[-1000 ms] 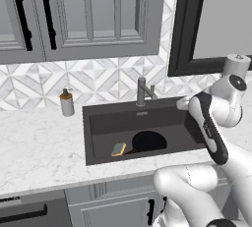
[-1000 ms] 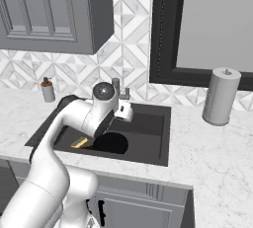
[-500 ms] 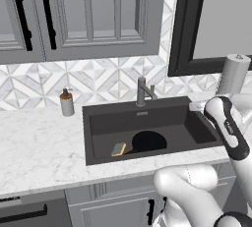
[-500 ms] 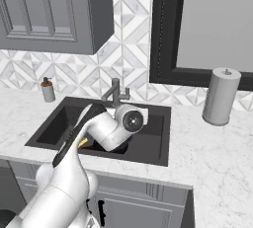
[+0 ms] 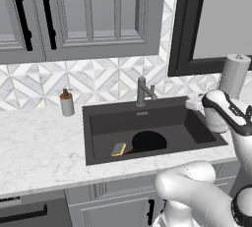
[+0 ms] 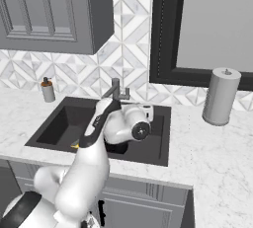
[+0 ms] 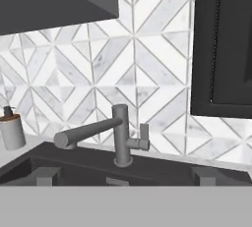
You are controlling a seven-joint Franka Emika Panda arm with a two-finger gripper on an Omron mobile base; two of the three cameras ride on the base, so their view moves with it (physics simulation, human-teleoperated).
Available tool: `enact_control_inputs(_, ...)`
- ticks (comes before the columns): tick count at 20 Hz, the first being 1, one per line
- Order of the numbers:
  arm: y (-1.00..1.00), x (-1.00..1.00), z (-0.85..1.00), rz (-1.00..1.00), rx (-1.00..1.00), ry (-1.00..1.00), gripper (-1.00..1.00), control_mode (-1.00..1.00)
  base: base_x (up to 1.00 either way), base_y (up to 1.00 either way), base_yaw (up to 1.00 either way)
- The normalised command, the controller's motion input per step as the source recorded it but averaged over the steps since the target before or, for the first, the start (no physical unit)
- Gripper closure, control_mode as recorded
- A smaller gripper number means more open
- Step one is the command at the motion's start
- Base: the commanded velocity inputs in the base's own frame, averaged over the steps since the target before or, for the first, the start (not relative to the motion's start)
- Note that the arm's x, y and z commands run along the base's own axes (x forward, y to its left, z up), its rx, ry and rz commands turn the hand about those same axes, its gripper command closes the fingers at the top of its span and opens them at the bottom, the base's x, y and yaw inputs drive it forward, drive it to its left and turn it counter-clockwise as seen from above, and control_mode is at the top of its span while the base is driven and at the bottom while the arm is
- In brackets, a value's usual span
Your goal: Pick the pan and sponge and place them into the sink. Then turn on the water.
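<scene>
The dark sink [image 5: 98,137] holds the black pan [image 5: 147,141] on its floor. The yellow sponge [image 5: 118,149] lies just left of the pan and peeks out beside my arm as the sponge [image 6: 75,145]. My gripper [image 5: 193,102] hovers over the basin's right end, open and empty, above the rim. It appears as the gripper [image 6: 147,109] right of the grey faucet [image 6: 116,90]. In the hand view the gripper [image 7: 125,179] faces the faucet [image 7: 120,137], whose spout [image 7: 61,140] points left and whose lever [image 7: 143,135] sits on its right. No water shows at the spout.
A grey soap dispenser [image 5: 66,103] stands on the counter left of the sink. A paper towel roll [image 5: 234,73] stands at the far right by the dark window frame [image 5: 179,34]. Wall cabinets [image 5: 74,14] hang above the white marble counter [image 5: 39,147].
My arm has swung to the right across the sink, carrying the hand toward the basin's right end. The jaws stayed open. Pan and sponge have not moved.
</scene>
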Motion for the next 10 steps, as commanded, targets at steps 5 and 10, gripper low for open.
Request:
enact_control_inputs(5, -0.03, 0.55, 0.0, 0.04, 0.0, -0.17, -1.0, -1.0, 0.0, 0.0, 0.0)
enact_control_inputs(10, 0.0, 0.55, 0.0, 0.09, 0.0, -0.1, -1.0, -1.0, 0.0, 0.0, 0.0)
